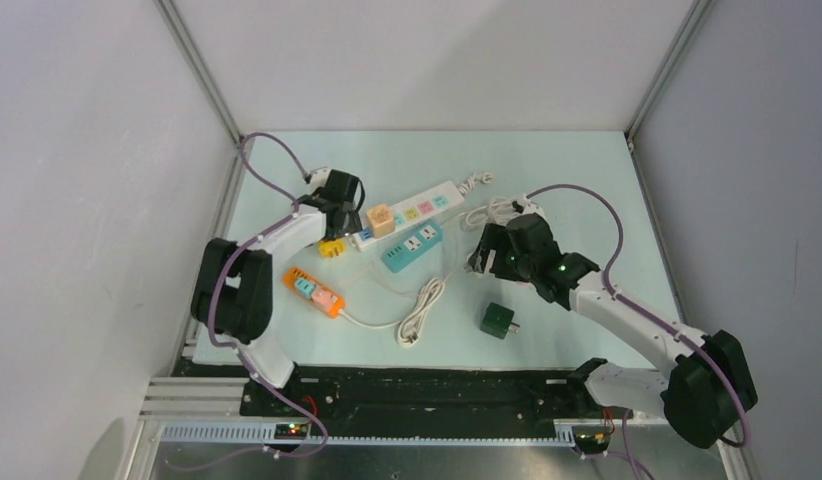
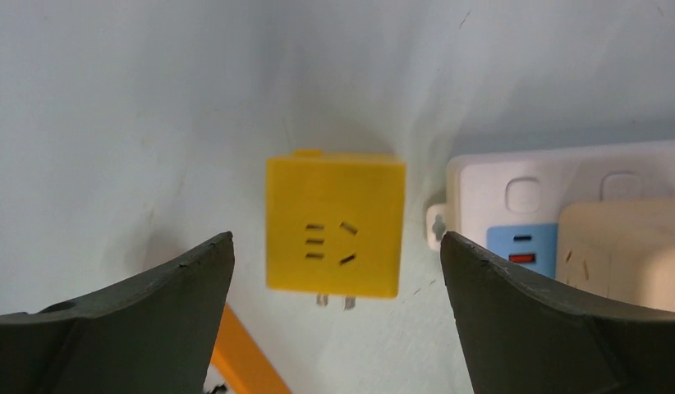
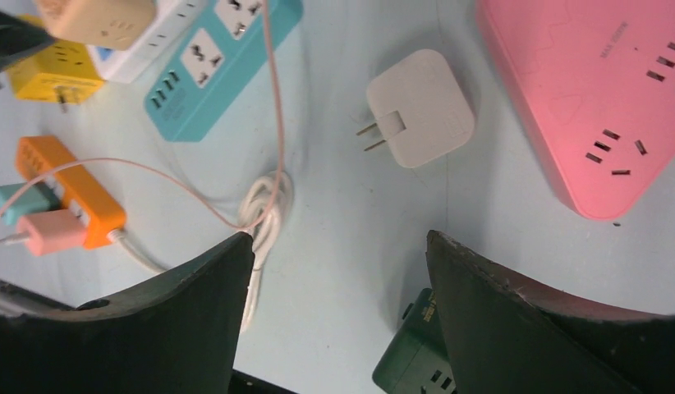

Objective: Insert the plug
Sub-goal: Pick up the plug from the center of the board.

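A: Where is the yellow plug (image 2: 334, 226) sitting?

B: Flat on the desk (image 1: 587, 190), just beside the end of the white strip (image 2: 564, 176) with a narrow gap between them; its slotted face points up at the wrist camera and two metal prongs stick out along its lower edge in that view.

A: And the left hand (image 2: 336, 246)?

B: Spread as wide as it goes; it hangs right over the yellow plug, one finger on each side and neither touching it.

A: Anything in the white strip?

B: A beige cube (image 2: 622, 246) sits on it near that end; next to it lies a teal strip (image 1: 411, 246).

A: The right hand (image 3: 341, 238)?

B: Also spread, and pinching nothing; it hovers above bare desk; a white plug (image 3: 420, 107) lies beyond its fingers with prongs pointing left in the wrist view, and a pink strip (image 3: 597, 98) lies to the right of that.

A: Nearer the arms?

B: A green cube (image 1: 500, 320) on the right, a coiled cable (image 1: 420, 312) in the middle, an orange strip (image 1: 313, 291) on the left with two small plugs in it.
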Available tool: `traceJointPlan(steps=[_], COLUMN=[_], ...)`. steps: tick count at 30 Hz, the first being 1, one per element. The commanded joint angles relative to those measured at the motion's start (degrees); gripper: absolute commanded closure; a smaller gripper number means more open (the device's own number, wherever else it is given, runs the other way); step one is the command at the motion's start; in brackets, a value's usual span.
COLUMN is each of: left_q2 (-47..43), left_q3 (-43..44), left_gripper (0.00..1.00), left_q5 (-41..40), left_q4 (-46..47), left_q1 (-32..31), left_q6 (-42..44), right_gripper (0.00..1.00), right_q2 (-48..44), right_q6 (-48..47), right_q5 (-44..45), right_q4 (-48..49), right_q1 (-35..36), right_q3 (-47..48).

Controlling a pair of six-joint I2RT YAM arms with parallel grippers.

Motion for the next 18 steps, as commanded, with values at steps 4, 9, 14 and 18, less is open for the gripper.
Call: traceJointPlan(steps=[4,9,14,18], left_q2=[5.33,4.61,3.60,0.85], left_q3=[2.76,-0.37,-3.10,-5.47], left_gripper=[0.02,0.11,0.33,0.53], left_q5=[2.53,1.59,2.35,2.78], left_q4=[3.66,4.75,6.32,7.46], left_q1=[1.56,1.59,1.60,1.55], left_q6=[1.09,-0.28,-1.13,-0.23], right_gripper=[0.18,0.18,0.18,0.18], right_q2=[-5.15,-4.91,-4.26,-4.31], right_q6=[-2.30,-2.39,-1.79,-1.40], right_q5=[-4.93,-5.56,-5.60,-7.70], right_q4=[2.84,2.90,3.46,3.89], right_q1=[-1.87,-2.93,-2.88,-2.89], right_q3=[0.39,0.38,0.44,0.48])
